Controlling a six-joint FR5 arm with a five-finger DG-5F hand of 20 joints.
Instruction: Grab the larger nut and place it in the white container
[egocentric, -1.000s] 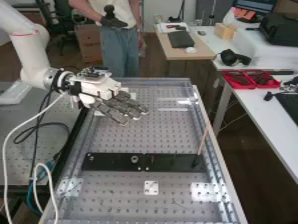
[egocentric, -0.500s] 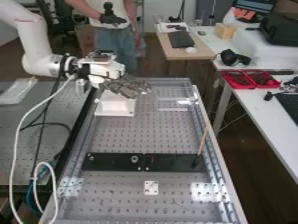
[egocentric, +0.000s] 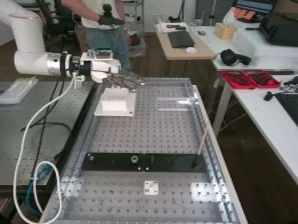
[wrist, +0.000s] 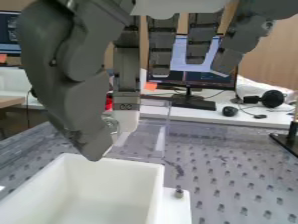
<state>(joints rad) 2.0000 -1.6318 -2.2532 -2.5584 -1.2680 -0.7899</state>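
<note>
The hand (egocentric: 122, 79) is above the bench's far end, just above the white container (egocentric: 116, 103). In the wrist view the hand (wrist: 74, 95) has its thumb curled towards a finger, and a small metal ring, the larger nut (wrist: 112, 124), is pinched near their tips. Part of the nut is hidden by the thumb. The white container (wrist: 123, 172) stands open-topped below the thumb, with bare inner walls. On the black bar (egocentric: 113, 162) sit the smaller nut (egocentric: 91, 158) and the bearing (egocentric: 134, 159), apart from each other.
A thin rod (egocentric: 203, 141) rises from a dark base at the bar's right end. A small white plate (egocentric: 151, 187) lies nearer on the perforated bench. Cables hang at the left beside the arm. Red trays (egocentric: 249, 80) rest on the side table.
The hand has moved away towards the bench's far end and is now over the container. The container, largely hidden behind the hand before, has come mostly into sight.
</note>
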